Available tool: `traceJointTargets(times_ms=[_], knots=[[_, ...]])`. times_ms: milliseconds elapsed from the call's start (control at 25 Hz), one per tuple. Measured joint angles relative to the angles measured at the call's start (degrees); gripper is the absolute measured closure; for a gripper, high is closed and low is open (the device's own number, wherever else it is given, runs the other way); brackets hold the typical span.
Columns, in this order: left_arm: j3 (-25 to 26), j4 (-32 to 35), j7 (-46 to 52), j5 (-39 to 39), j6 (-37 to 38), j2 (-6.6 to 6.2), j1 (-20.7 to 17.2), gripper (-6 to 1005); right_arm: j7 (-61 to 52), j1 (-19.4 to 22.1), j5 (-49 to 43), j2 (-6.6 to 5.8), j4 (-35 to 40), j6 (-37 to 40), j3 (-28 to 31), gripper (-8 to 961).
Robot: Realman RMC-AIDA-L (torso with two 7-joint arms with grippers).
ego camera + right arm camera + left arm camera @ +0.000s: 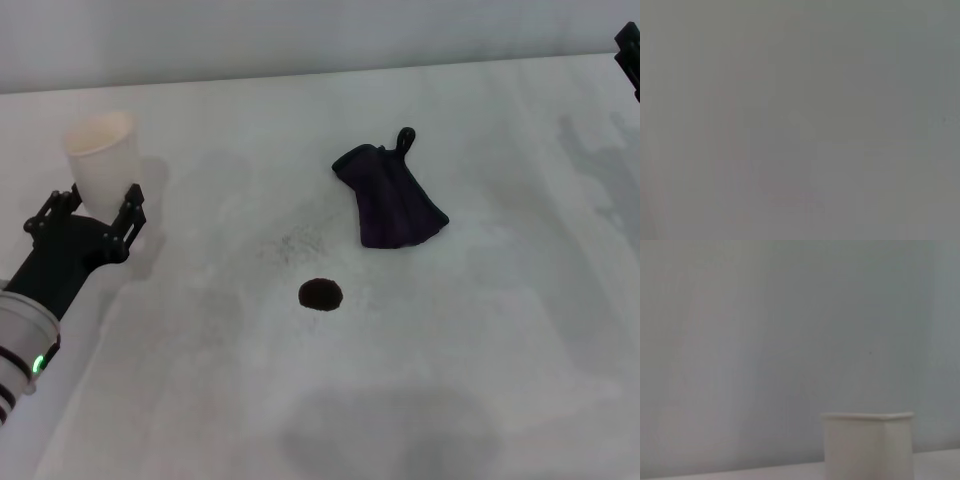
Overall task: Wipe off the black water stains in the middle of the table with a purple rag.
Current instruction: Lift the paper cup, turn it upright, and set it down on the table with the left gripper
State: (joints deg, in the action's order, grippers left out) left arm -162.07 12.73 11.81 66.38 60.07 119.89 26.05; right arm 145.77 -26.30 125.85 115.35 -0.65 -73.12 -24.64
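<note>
The purple rag lies crumpled on the white table, right of centre, with its loop pointing to the far side. The black water stain is a small round blot in the middle, a little nearer to me and left of the rag, apart from it. My left gripper is closed on a white paper cup at the far left, well away from rag and stain. My right gripper only shows as a dark edge at the far right corner.
The white paper cup also shows upright in the left wrist view against a plain wall. A faint grey speckled smudge lies just beyond the stain. The right wrist view shows only a blank grey surface.
</note>
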Motion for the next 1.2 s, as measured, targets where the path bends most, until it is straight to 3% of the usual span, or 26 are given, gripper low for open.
traceJointTargets(times_ms=[640,1200], knots=[[-0.1,0.1,-0.5,0.1,-7.0,0.00,-0.7,375,-0.1,-0.6,0.0,-0.04,1.6,1.0,-0.1,112],[-0.1,0.9,-1.5,0.1,-6.6,-0.01,-3.4,376,-0.1,-0.6,0.0,-0.04,2.1,1.7,-0.1,112]])
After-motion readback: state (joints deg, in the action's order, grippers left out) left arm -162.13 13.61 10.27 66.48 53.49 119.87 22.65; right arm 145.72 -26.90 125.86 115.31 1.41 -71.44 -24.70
